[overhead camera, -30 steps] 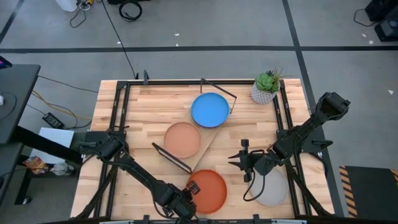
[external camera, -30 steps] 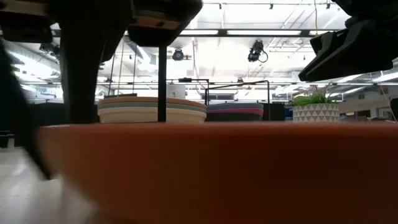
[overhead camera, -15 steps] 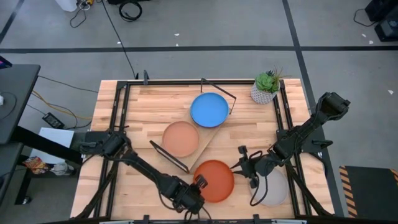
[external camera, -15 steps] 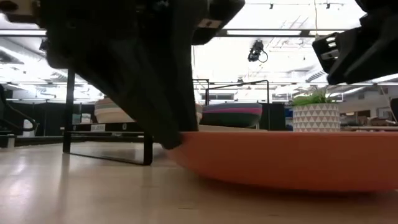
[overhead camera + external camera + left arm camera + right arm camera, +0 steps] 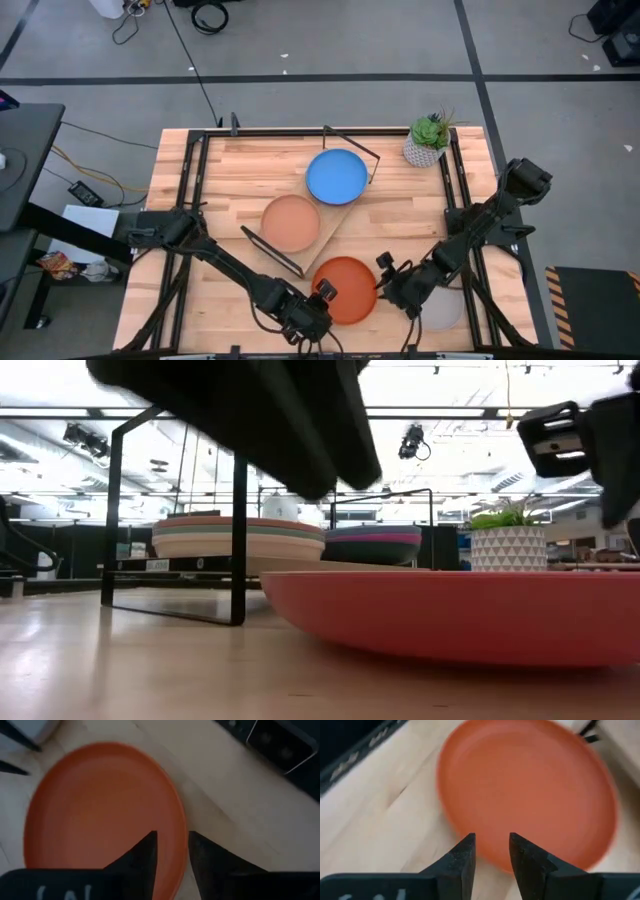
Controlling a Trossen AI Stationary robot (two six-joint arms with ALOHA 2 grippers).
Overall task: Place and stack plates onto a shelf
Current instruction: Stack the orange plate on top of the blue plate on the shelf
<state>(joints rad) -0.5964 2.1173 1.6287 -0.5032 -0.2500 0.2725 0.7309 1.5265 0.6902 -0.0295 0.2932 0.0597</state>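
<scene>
Orange plate (image 5: 345, 289) flat on table; left gripper (image 5: 171, 851), right gripper (image 5: 491, 851) narrowly parted at rim.

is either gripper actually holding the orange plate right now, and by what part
The left gripper is above the orange plate's near rim, clear of it, and the right gripper straddles the opposite rim. Neither actually clamps it.

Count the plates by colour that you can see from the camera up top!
Blue plate: 1
Peach plate: 1
Orange plate: 1
Grey plate: 1, partly hidden under an arm
Total: 4 plates showing from above. The blue and peach ones sit on top of stacks, so more lie beneath them.
</scene>
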